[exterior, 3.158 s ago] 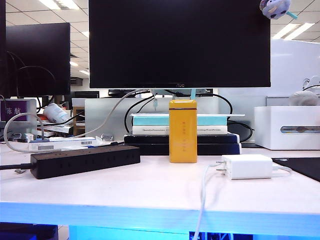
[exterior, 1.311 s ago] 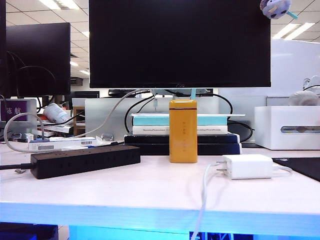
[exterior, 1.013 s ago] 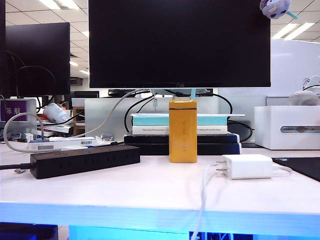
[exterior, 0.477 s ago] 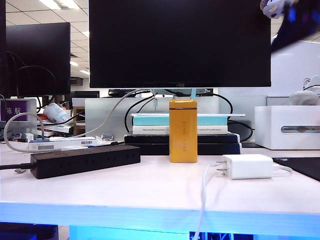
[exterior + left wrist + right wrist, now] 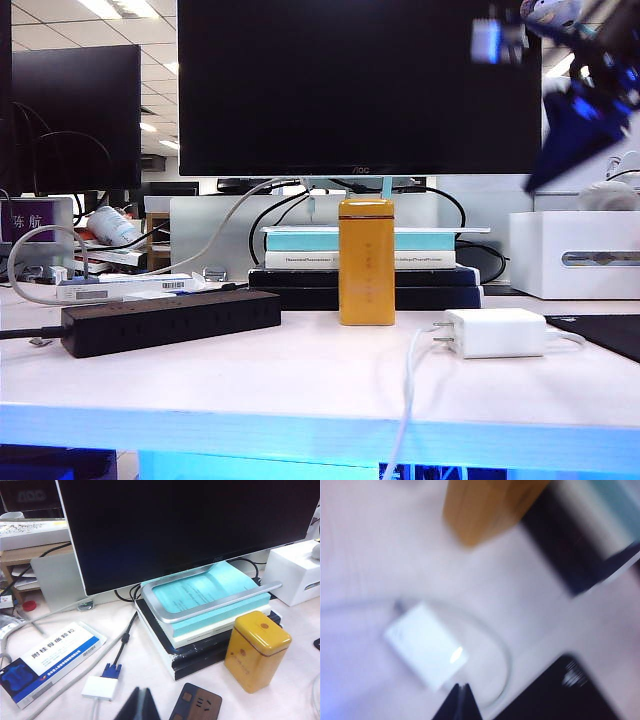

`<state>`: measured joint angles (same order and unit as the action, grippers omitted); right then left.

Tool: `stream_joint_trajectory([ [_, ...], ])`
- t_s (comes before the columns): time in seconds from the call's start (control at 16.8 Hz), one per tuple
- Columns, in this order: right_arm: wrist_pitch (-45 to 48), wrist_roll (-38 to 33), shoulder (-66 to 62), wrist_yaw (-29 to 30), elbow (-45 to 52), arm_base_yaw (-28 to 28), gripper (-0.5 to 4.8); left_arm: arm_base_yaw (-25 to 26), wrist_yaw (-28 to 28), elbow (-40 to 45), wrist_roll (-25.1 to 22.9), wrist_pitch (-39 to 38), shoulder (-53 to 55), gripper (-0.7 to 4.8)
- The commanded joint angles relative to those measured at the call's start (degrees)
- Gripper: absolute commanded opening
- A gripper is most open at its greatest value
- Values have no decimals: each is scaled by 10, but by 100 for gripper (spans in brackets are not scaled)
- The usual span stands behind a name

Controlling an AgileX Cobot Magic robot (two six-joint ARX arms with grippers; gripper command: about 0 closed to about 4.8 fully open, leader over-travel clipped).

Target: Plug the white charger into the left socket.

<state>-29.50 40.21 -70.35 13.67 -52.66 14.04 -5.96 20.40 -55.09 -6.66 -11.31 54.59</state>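
Observation:
The white charger (image 5: 495, 333) lies on the table right of the yellow tin, prongs pointing left, its thin cable dropping over the front edge. The black power strip (image 5: 170, 320) lies at the left; from this low angle the left socket on its top face cannot be made out. My right gripper (image 5: 533, 183), blurred and shut, hangs high above the charger. In the right wrist view its shut tips (image 5: 460, 692) sit just short of the charger (image 5: 425, 645), apart from it. My left gripper (image 5: 141, 702) is shut and empty high above the table.
A yellow tin (image 5: 366, 262) stands mid-table before stacked books (image 5: 365, 275) under a monitor (image 5: 358, 85). A big white box (image 5: 575, 255) sits at the back right, and a dark mat (image 5: 605, 335) lies beside the charger. A small white adapter with a blue plug (image 5: 100, 687) and a medicine box (image 5: 45, 662) lie in the left wrist view.
The right arm has swung in from the upper right corner and come lower toward the charger. Charger, strip and tin have not moved.

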Motion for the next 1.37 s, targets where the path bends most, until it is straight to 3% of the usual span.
stream_joint_trajectory([
  [0.06,-60,83,-26,0,-2,0,332,0,2,-3,-2,12,-2,-4],
  [0.12,-67,98,-38,0,-2,1,479,0,2,-3,-2,12,-1,-4],
  [0.54,-45,158,-113,24,-2,4,479,0,3,-3,-2,12,-1,-4],
  [0.89,49,171,-172,29,-3,9,479,0,3,-3,-2,11,-1,-4],
  [1.37,24,170,-223,42,-11,9,479,0,2,-3,-2,11,-1,-4],
])
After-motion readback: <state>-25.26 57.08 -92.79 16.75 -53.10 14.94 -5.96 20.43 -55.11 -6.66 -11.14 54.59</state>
